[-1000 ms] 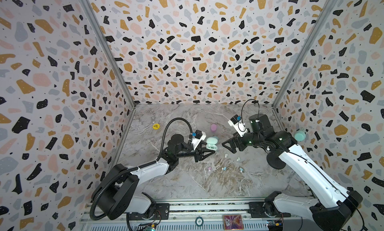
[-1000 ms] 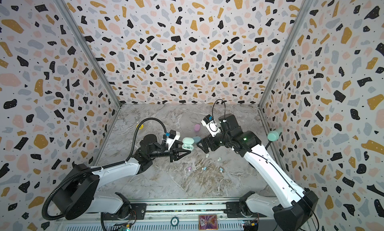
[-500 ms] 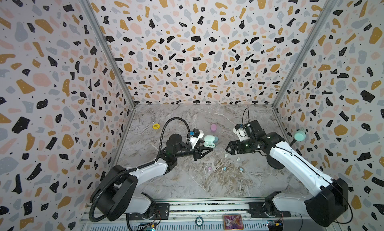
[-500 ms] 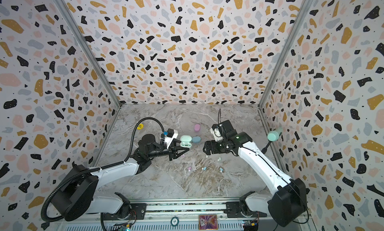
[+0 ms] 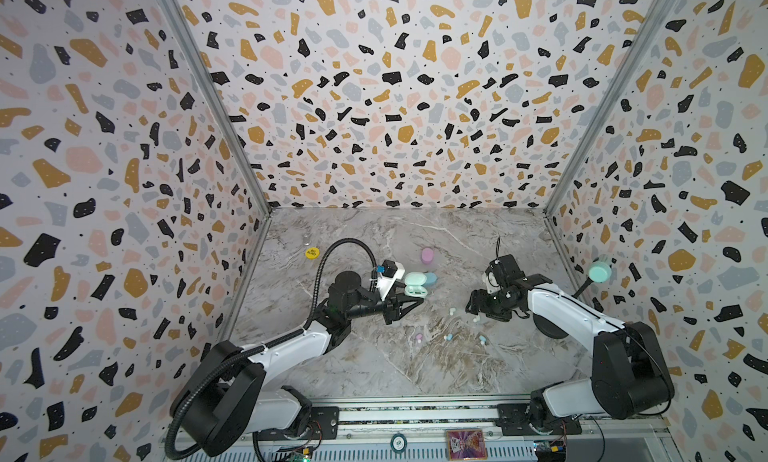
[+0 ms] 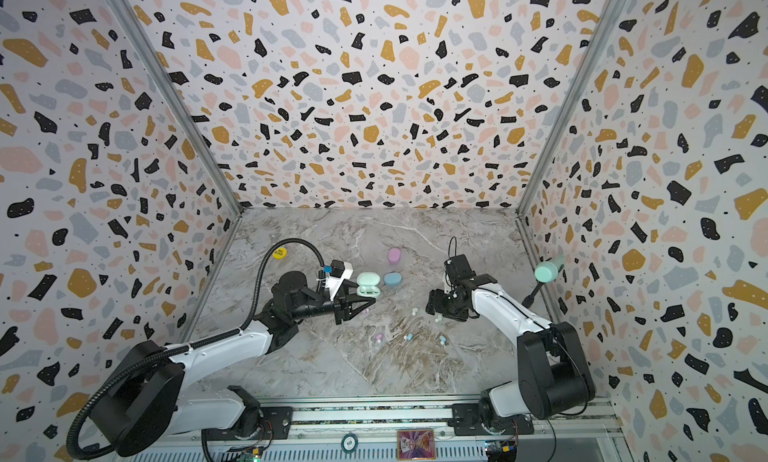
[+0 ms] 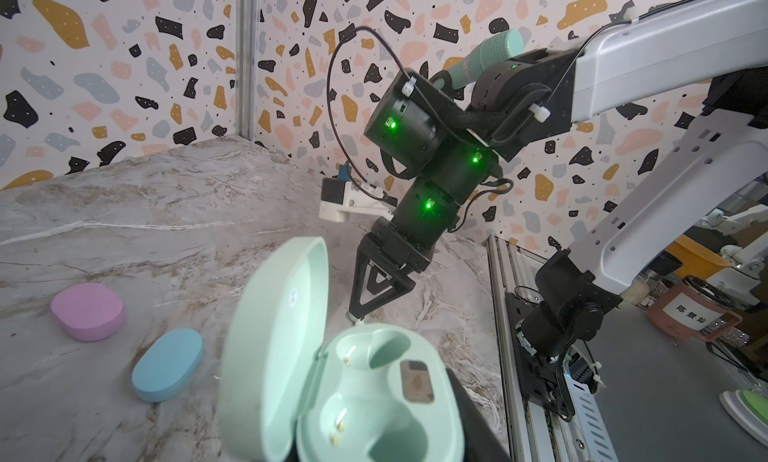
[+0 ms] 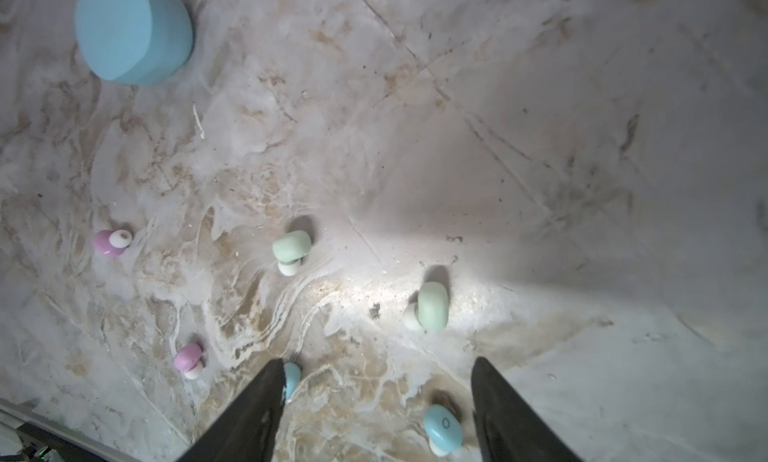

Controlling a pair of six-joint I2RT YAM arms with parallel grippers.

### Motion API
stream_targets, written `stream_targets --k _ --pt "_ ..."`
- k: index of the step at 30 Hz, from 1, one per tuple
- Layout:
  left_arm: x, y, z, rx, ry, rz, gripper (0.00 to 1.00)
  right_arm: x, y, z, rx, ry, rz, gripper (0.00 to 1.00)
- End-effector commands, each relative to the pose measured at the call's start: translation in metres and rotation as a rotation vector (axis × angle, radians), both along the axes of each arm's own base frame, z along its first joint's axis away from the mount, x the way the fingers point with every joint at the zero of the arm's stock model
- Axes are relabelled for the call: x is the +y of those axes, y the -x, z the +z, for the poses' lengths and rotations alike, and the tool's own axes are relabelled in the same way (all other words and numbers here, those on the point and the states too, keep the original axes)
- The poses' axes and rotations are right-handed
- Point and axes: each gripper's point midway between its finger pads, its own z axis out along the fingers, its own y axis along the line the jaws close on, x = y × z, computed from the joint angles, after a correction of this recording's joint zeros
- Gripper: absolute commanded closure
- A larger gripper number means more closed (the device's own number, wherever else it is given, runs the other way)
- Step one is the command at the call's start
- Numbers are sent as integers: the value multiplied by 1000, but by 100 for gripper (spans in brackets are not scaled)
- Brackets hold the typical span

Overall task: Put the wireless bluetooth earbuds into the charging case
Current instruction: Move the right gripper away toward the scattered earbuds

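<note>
Earbuds (image 5: 448,337) lie scattered on the middle of the marbled tabletop (image 5: 374,377), all six outside any case. Toward the front edge are one pink bud (image 8: 189,358) and two blue buds (image 8: 442,433). Just beyond them are the two mint buds (image 8: 432,312) and the other pink bud (image 8: 110,243). The right gripper (image 8: 378,360) hangs low over this cluster, jaws apart and nothing between them. A blue bud sits right beside one finger, and a mint bud lies just ahead of the gap. Farther back, the left gripper (image 5: 419,301) is clenched on the open mint charging case (image 7: 374,397), which has both sockets empty and its lid tipped back. Behind it lie the shut blue case (image 5: 431,278) and, nearer the back edge, the pink case (image 5: 427,255). Since the open case is mint, the pick should probably centre on a mint bud. It should straddle the bud's body rather than the white tip, and close without nudging the blue neighbours.
</note>
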Motion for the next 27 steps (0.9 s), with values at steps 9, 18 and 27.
stream_targets --k 9,18,27 --pt "0 -1 6 -35 15 -3 100 1 4 -20 26 -37 -43 32" --pt "0 -1 5 -33 14 -5 100 3 3 -28 44 -58 -45 33" --pt "0 0 7 -37 16 -6 100 18 -5 -11 25 -149 -45 33"
